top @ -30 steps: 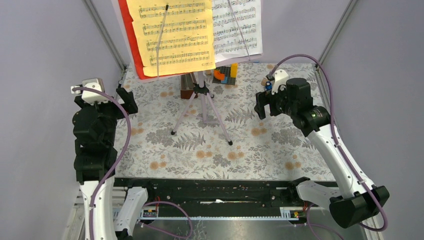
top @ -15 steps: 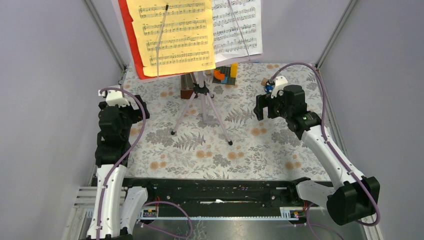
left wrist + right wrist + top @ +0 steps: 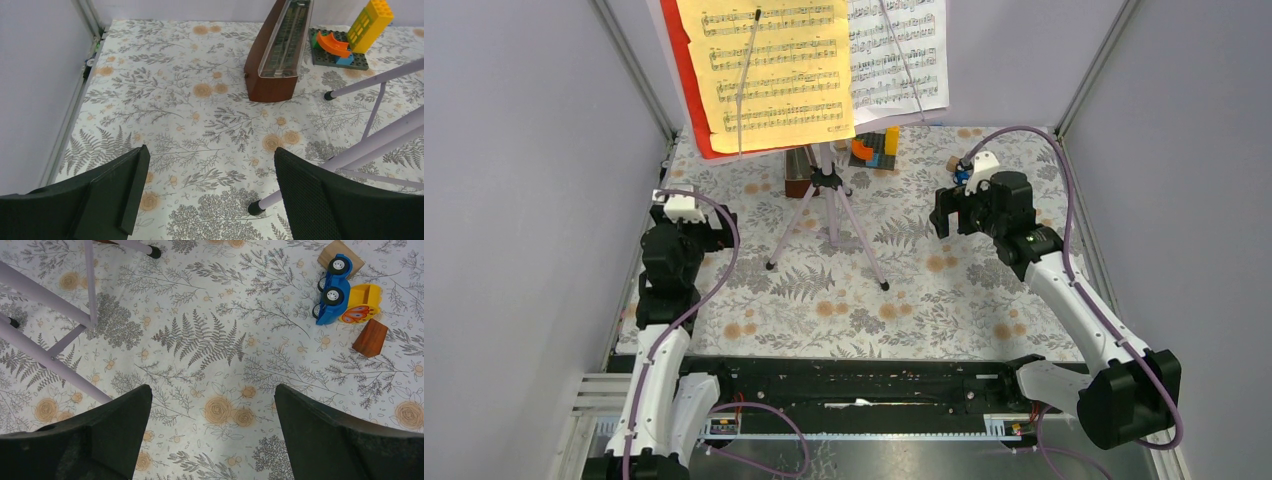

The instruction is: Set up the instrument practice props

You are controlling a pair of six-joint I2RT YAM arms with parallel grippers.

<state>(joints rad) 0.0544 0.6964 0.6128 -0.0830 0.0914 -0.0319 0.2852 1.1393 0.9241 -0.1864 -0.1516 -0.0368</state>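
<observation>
Flowers and ferns cover the cloth on the bench [image 3: 944,300]. Near the back, the lilac tripod [image 3: 825,180] stands on its legs. Up on it sit the yellow page [image 3: 769,70], the red page [image 3: 681,90] peeking out on its left, and the white page [image 3: 899,50] on its right. The left gripper [image 3: 210,152] hangs by a tripod foot, fingers wide apart, holding nothing. The right gripper [image 3: 212,390] is wide apart and empty too, near a blue toy car [image 3: 332,290].

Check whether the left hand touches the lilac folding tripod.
Apart. Top external view shows floral cloth between the left hand and the nearest foot of the lilac tripod.
</observation>
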